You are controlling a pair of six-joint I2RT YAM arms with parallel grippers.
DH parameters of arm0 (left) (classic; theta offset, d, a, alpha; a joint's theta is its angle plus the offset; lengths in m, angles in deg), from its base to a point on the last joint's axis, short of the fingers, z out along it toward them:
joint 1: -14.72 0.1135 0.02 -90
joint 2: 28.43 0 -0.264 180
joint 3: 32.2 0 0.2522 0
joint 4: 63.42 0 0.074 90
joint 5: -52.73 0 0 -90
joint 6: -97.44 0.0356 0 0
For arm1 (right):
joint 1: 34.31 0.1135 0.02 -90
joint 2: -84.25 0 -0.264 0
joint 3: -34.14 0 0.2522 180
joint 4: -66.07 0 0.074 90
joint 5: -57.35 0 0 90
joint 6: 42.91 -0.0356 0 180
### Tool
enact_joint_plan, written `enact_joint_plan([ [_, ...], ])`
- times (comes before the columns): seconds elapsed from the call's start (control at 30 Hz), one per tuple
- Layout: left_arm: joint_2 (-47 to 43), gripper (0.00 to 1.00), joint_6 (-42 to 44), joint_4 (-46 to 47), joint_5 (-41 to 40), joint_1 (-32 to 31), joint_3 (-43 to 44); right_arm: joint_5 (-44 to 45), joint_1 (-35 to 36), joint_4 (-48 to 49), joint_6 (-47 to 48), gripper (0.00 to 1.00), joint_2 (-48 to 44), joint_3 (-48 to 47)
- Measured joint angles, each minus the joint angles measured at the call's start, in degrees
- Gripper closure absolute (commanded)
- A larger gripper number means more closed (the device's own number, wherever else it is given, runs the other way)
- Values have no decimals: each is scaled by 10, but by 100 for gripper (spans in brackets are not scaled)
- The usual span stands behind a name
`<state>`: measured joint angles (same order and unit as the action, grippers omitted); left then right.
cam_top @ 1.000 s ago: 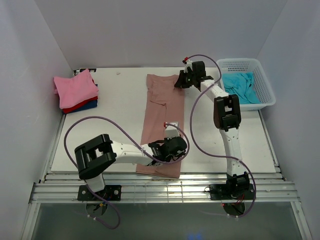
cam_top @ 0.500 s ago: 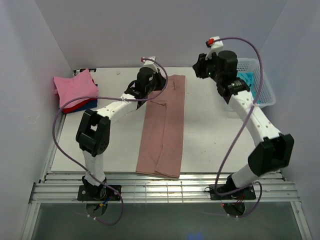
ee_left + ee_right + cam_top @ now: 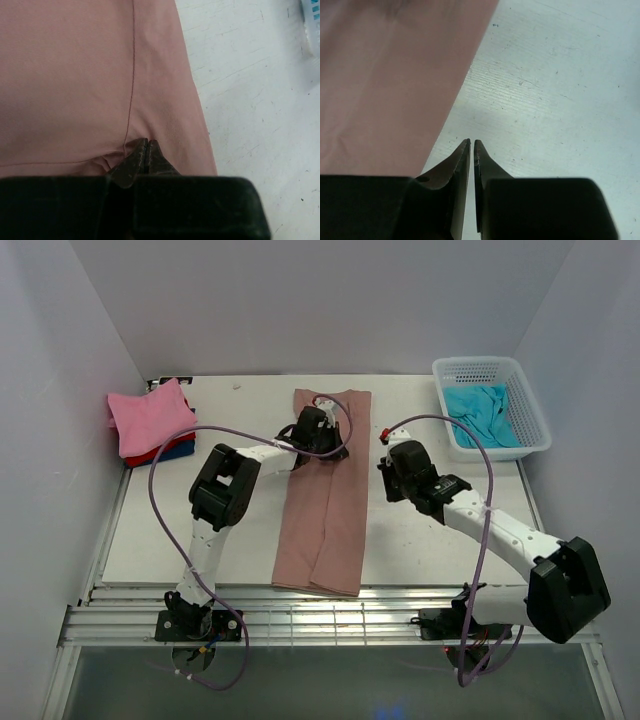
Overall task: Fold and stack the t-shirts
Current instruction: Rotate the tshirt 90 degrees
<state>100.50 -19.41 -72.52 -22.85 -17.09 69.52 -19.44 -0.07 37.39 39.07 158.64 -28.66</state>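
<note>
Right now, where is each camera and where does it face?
Top external: high behind left arm and right arm, facing down at the table; both show.
Left wrist: on left arm, facing the rose-brown shirt; left gripper pinches it.
Right wrist: on right arm, facing shirt edge and table; right gripper shut.
All share the shirt.

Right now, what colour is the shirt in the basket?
The t-shirt is turquoise, clearest in the top external view.

The left gripper (image 3: 146,150) has its tips squeezed together on a little pucker of the rose-brown t-shirt (image 3: 75,85), right at the end of a seam (image 3: 133,75). A scuffed white table (image 3: 250,100) sits alongside.
</note>
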Motion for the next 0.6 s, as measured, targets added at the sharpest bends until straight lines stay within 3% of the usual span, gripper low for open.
enact_joint_plan([
  [0.23, 5, 100, -3, -6, -5, 4, 0, 28, 30, -5, -30, 87, -82, 35],
  [0.6, 50, 100, -32, 21, 22, 29, 43, 43, 61, -48, -80, 87, -92, 75],
])
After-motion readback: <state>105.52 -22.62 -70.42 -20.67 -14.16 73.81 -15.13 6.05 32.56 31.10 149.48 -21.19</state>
